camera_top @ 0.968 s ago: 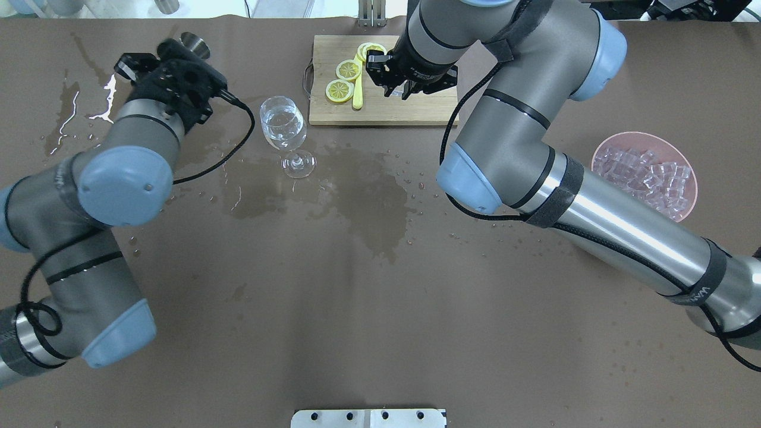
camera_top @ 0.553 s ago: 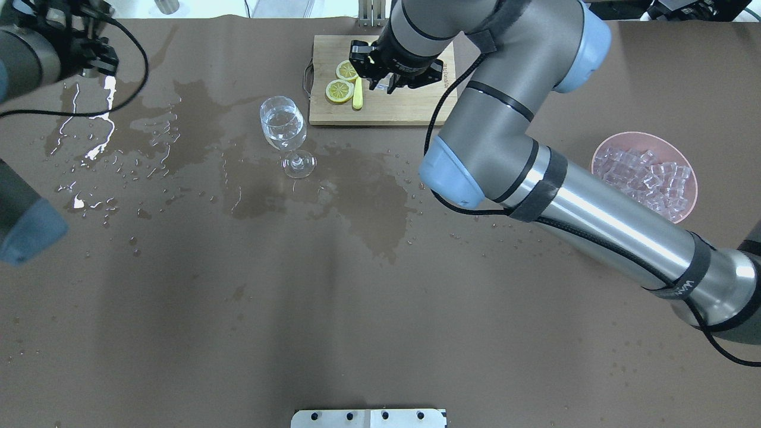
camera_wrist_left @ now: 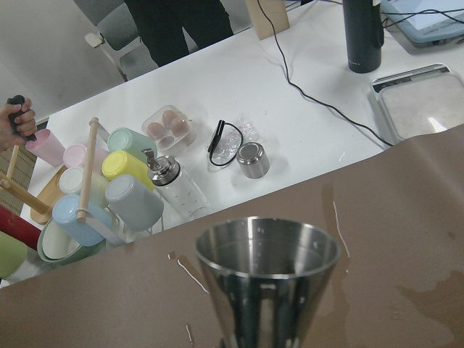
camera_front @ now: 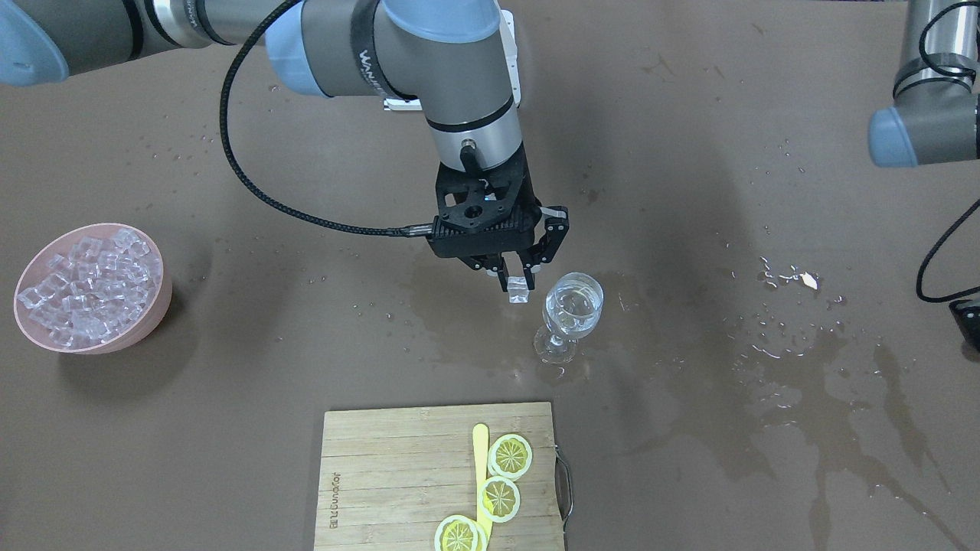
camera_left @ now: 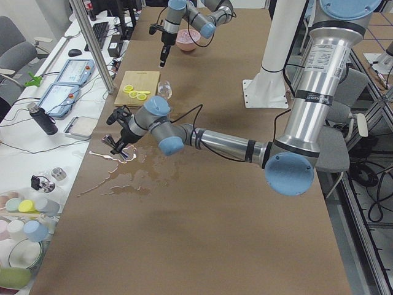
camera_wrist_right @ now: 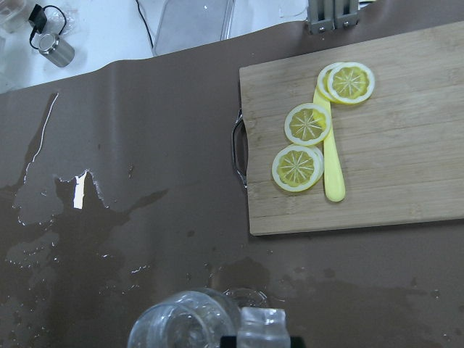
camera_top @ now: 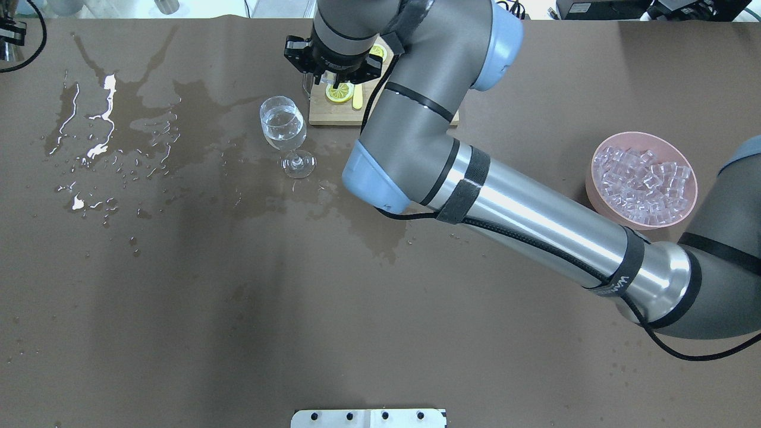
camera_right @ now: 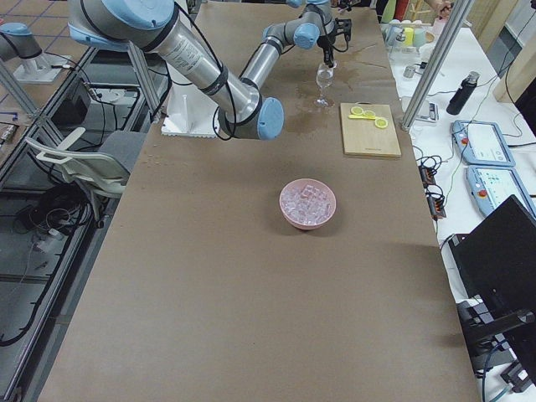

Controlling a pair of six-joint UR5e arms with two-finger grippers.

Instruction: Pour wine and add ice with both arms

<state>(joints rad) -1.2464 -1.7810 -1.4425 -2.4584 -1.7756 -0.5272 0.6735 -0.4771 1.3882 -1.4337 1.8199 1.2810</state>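
Right gripper (camera_front: 519,277): fingers pinch ice cube (camera_front: 518,291) beside wine glass (camera_front: 572,304) | left gripper (camera_top: 9,35): cut off upper left, grip unclear.

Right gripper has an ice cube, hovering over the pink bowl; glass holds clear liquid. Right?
No: the right gripper holds the ice cube beside the wine glass, far from the pink bowl, as the exterior front-facing view shows. The glass does hold clear liquid.

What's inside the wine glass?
Wine glass: clear liquid, no ice visible; bowl uncovered in the front view. The ice cube is outside, in the right tool beside the rim.
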